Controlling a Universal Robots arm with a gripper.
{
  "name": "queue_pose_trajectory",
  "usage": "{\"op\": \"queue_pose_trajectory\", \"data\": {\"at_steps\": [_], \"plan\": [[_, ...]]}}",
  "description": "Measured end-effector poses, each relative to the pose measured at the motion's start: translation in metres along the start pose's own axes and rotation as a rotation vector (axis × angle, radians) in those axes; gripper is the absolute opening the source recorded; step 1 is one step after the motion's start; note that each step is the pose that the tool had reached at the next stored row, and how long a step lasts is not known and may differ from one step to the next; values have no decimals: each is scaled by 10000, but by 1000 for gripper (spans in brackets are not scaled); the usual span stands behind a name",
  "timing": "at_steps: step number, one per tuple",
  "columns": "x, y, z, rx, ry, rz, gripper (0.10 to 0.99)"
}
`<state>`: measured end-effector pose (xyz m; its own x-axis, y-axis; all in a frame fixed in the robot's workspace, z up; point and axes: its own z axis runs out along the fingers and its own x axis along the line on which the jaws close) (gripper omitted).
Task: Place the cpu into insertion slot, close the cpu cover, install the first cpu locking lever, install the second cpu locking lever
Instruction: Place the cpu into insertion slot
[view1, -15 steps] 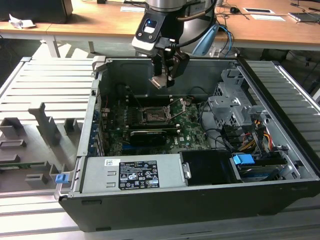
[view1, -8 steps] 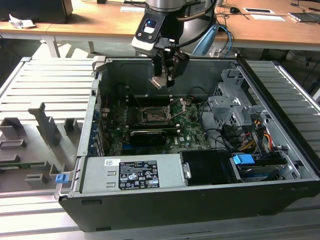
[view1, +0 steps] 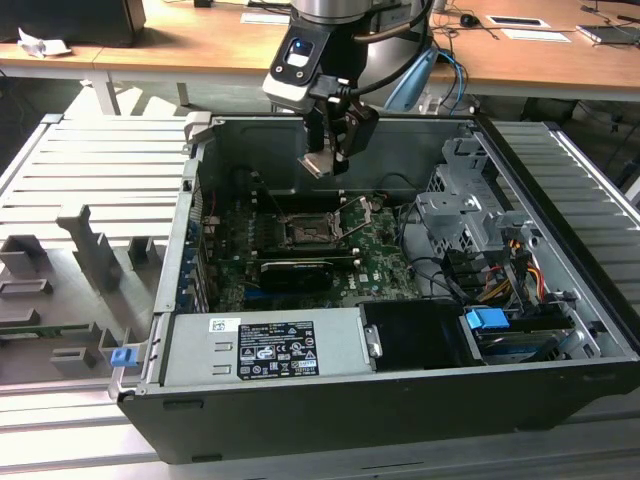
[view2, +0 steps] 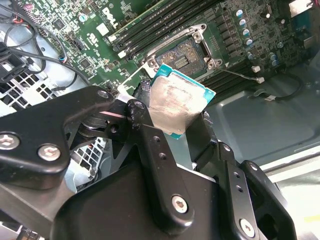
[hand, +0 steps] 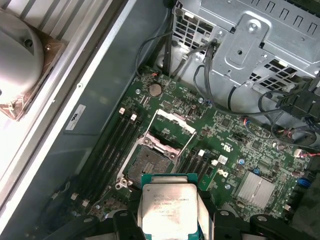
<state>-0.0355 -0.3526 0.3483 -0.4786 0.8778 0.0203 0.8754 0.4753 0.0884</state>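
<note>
The black two-fingered gripper (view2: 167, 127) is clamped on the cpu (view2: 181, 102), a thin square chip with a dull silver face and a green-edged base. Its dark fingers (view2: 141, 120) press on two opposite edges. In the first wrist view the gripper (hand: 169, 217) holds the cpu (hand: 168, 207) face up, with the chip sticking out past the fingertips.

In the exterior view the gripper (view1: 335, 152) hangs in the air over the open case. The cpu (view1: 320, 163) is tilted there, well above the board and touching nothing else.

Below it lies the insertion slot (hand: 143, 167), a small square black socket with a dark metal rim, uncovered and with no chip in it. The cpu cover (hand: 170, 131), a silver-grey metal frame plate with a window in its middle, is swung up from one edge of the slot. In the exterior view the insertion slot (view1: 308, 232) sits near the middle of the green circuit board (view1: 380, 265), and the cpu cover (view1: 354, 214) stands raised just beside it.

The board lies in a black open computer case (view1: 400, 410), which also holds a grey labelled power supply box (view1: 265, 347) and a grey perforated metal drive cage (hand: 260, 40). The case rests on a grey slatted tabletop (view1: 100, 170). Wooden desks (view1: 200, 40) stand behind it.
</note>
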Motion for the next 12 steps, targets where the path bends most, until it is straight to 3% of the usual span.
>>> {"op": "queue_pose_trajectory", "data": {"at_steps": [12], "plan": [[0,0,3,-2,-7,84,529]]}}
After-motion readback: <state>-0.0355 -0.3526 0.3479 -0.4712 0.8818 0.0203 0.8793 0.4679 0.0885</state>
